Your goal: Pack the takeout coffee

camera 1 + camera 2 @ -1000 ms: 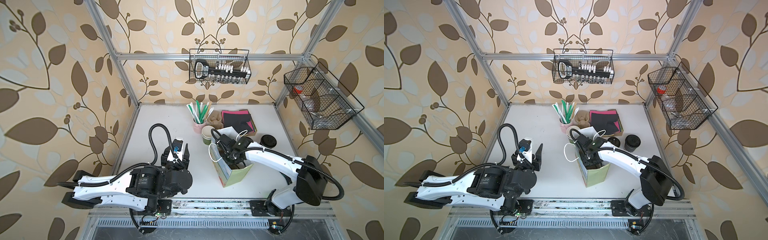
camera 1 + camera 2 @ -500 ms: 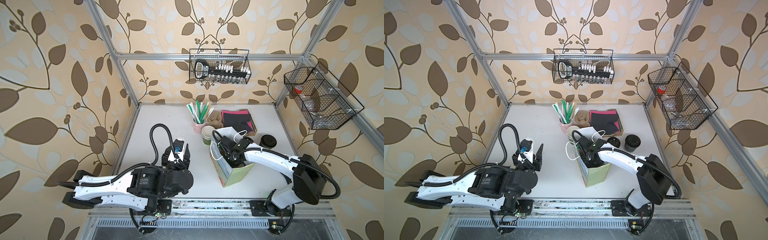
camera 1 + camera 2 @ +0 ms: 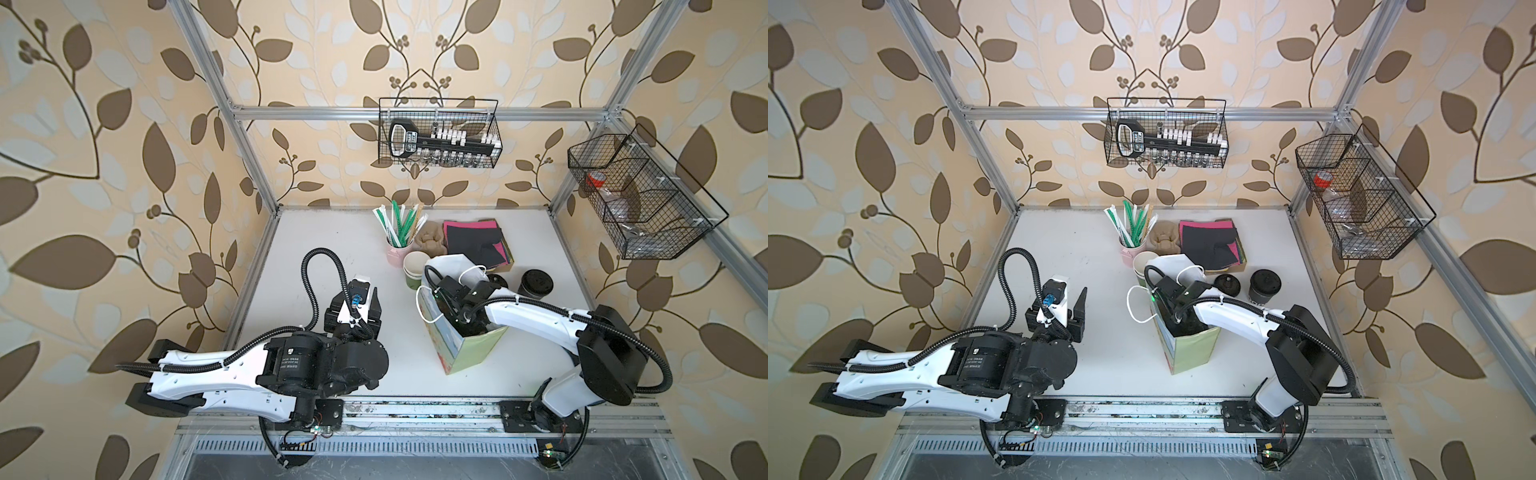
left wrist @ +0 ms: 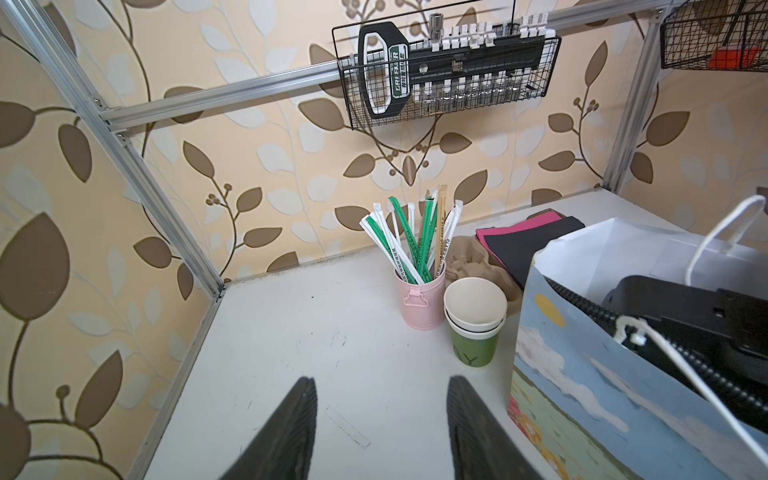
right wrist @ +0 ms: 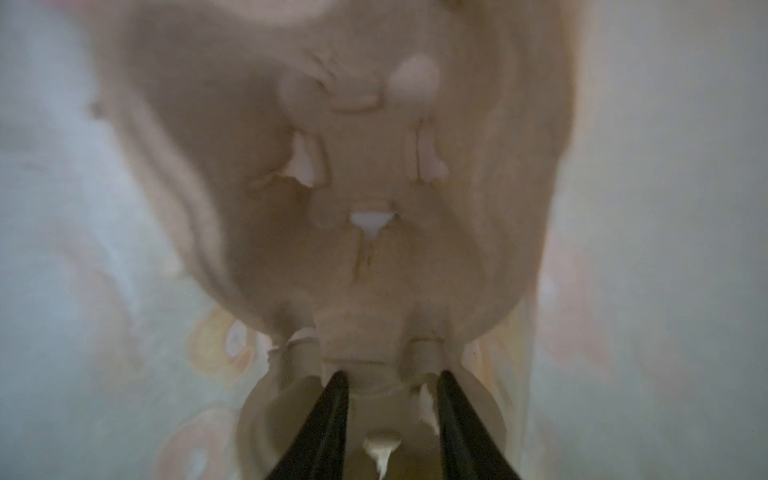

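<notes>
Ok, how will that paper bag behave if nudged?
The paper bag stands tall on a small base, so it probably tips easily. Its thin walls look floppy. Likely light: the right arm inside could drag it.

mid-frame in both top views, the bag (image 3: pixel 469 353) stands on the bench (image 3: pixel 332 249), right gripper (image 5: pixel 391 374) down inside it. cup stack (image 3: pixel 415 270) just upper left of the bag, takeout coffee (image 3: pixel 536 284) to its right, napkins (image 3: pixel 473 241) above, left gripper (image 4: pixel 380 382) well left of it.
</notes>
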